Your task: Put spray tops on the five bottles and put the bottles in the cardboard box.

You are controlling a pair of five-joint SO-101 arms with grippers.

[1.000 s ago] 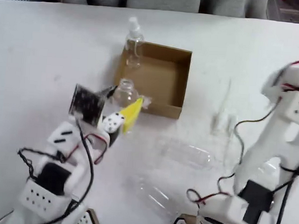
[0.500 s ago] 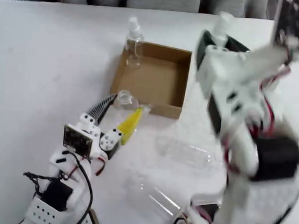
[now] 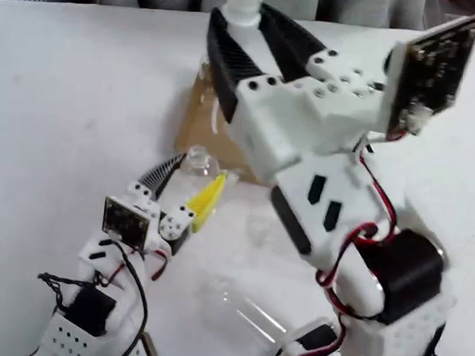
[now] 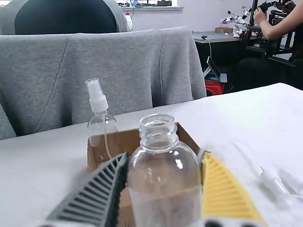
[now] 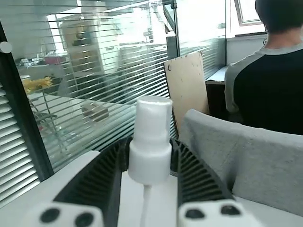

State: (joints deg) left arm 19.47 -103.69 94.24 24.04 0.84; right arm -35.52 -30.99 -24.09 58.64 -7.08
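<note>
- Your left tool [image 3: 198, 169] is pinching the open bottle [image 4: 163, 175] by its body. It holds the bottle upright on the surface [image 3: 81, 96], just beside the near wall of the cardboard box [image 4: 116, 138]. Held this way, the bare neck faces up, ready for a top.
- Your right tool [image 5: 150, 150] is clamped on a spray top [image 5: 152, 113] at its collar. It is high above the surface with the dip tube hanging below, so I judge the top is meant for that neck.
- One capped bottle [image 4: 101, 126] appears to stand in the box's far corner, so that one looks done.
- Another clear bottle [image 3: 245, 312] lies on its side nearer the arms' bases. A loose spray top [image 4: 273, 179] lies on the surface apart from the box.
- Line the tube up over the neck before lowering. A tilted top may miss the opening or tip the bottle.
</note>
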